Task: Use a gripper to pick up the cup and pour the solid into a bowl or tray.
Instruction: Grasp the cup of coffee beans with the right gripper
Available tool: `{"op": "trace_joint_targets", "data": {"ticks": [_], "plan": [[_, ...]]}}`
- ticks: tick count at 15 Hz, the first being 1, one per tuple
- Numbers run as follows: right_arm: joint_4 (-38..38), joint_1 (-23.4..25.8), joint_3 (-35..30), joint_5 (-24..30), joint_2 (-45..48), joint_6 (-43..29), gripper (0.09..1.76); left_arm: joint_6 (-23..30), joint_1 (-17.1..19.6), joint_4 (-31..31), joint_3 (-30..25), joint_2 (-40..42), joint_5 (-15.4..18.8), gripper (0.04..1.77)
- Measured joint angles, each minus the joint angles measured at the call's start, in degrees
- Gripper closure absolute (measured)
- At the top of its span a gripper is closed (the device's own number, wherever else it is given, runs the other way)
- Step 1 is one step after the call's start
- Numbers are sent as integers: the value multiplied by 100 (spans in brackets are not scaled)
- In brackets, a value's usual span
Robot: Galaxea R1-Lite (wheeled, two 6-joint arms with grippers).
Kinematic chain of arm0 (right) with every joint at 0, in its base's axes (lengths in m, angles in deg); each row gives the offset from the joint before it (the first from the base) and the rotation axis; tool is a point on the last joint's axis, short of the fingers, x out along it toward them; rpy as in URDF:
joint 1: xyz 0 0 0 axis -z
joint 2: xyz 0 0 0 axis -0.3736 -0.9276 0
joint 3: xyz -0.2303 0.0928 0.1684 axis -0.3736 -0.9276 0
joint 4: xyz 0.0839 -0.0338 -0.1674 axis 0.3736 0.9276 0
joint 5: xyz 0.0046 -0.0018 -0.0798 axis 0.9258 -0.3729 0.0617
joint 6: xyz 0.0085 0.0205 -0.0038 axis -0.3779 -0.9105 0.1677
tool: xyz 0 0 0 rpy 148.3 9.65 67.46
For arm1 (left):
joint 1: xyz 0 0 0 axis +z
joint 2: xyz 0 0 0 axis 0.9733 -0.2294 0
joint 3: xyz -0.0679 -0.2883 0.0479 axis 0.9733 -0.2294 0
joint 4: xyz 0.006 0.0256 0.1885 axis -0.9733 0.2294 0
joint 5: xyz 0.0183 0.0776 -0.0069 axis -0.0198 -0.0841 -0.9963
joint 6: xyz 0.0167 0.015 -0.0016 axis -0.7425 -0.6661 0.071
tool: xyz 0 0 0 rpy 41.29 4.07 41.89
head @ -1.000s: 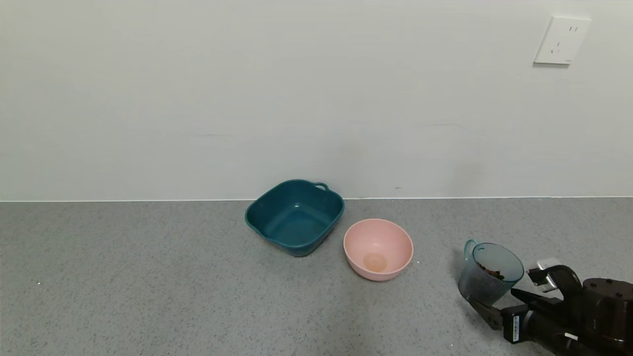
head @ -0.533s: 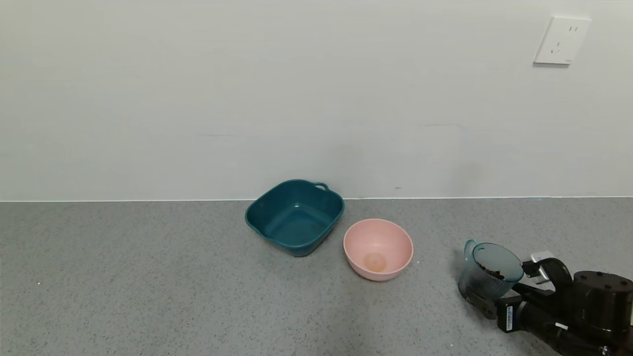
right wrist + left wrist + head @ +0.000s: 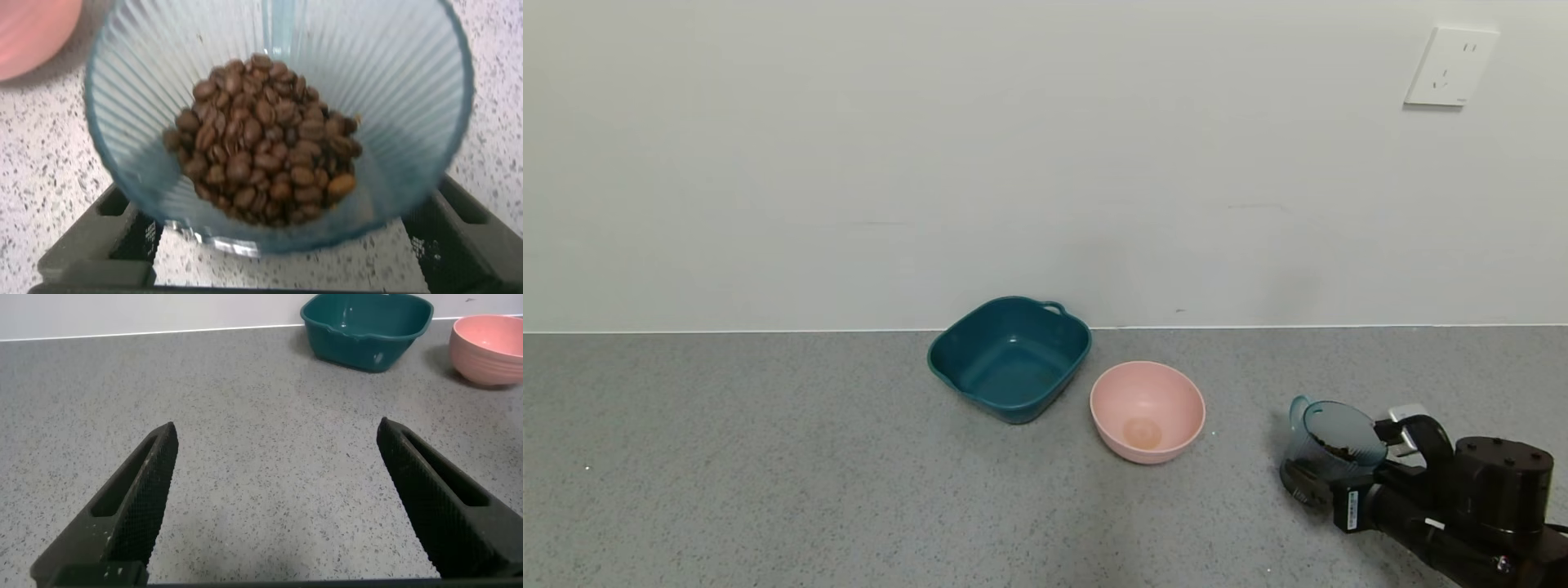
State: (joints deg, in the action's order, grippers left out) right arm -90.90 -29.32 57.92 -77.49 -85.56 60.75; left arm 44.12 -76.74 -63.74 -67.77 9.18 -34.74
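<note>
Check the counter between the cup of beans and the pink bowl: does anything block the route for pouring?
Nothing visible does. The cup, flanked by the right gripper, has only bare counter between it and the pink bowl. The teal tub sits beyond the bowl, off that path.

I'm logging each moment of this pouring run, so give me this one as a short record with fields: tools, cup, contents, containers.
right tool: at the cup, a finger on either side; closed or not cannot be told
left tool: open over bare counter, holding nothing
cup: right of the pink bowl, upright
solid: brown beans heaped in the cup's bottom
pink bowl: no beans in it
teal tub: behind and left of the pink bowl, nothing in it
counter: grey, speckled
</note>
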Motion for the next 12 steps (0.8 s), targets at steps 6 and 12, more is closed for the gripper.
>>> {"op": "trace_joint_targets", "data": {"ticks": [6,12], "plan": [[0,-22,262,0,-63,18,14,0,-2,-5,0,0,0,6],[-2,-23,410,-6,-282,35,14,0,-2,0,0,0,0,6]]}}
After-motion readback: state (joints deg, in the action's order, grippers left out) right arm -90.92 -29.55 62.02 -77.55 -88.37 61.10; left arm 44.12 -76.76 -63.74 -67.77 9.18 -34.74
